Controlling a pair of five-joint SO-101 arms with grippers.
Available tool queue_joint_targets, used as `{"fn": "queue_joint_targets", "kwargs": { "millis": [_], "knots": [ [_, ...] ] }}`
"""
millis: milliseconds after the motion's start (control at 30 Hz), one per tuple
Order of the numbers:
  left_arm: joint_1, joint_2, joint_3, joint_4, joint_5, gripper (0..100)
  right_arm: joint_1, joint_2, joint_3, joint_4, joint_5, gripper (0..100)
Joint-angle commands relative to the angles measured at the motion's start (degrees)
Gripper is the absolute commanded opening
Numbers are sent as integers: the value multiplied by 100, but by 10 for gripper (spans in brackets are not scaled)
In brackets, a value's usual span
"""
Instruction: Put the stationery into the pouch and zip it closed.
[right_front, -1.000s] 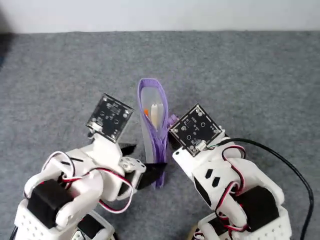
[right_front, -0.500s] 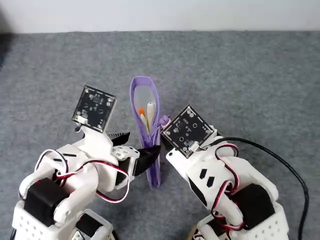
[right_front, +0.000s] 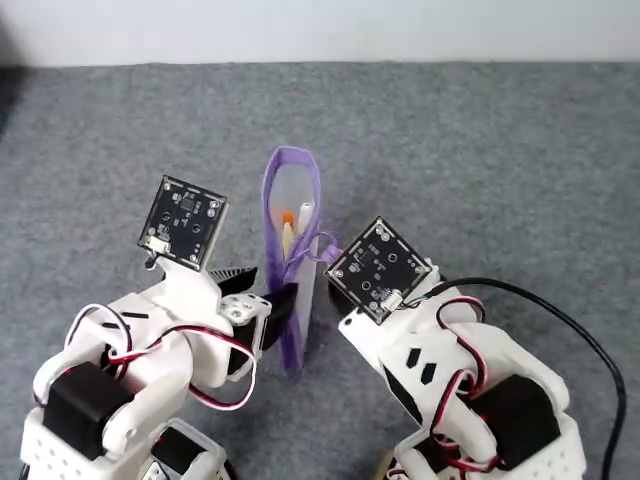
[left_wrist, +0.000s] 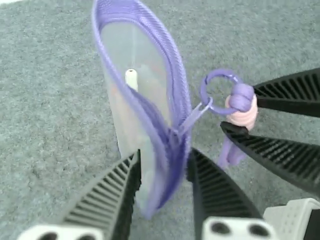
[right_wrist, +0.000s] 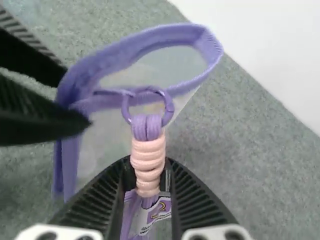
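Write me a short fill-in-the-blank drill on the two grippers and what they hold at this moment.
1. The left gripper is closing on one end of the ____.
2. The right gripper is shut on the pink and purple ____ tied to the zipper ring.
3. The mouth of the pouch is ____, with a pen showing inside.
4. The pouch's zipper edge is ____ in colour.

Missing words: pouch; cord; open; purple.

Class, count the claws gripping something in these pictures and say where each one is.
1. The left claw is still closing on the purple pouch near its zipped end; the right claw pinches the pink cord on the zip ring. None looks hidden.
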Motion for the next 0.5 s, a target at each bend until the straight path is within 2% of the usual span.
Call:
{"fn": "queue_joint_targets", "kwargs": {
  "millis": [0,467],
  "knots": [
    [-18,9,-84,-237,35,118,-40,-57,-501,84,-18,8],
    [-9,44,-66,-325,35,109,-75,-57,-668,92,273,8]
  ]
}}
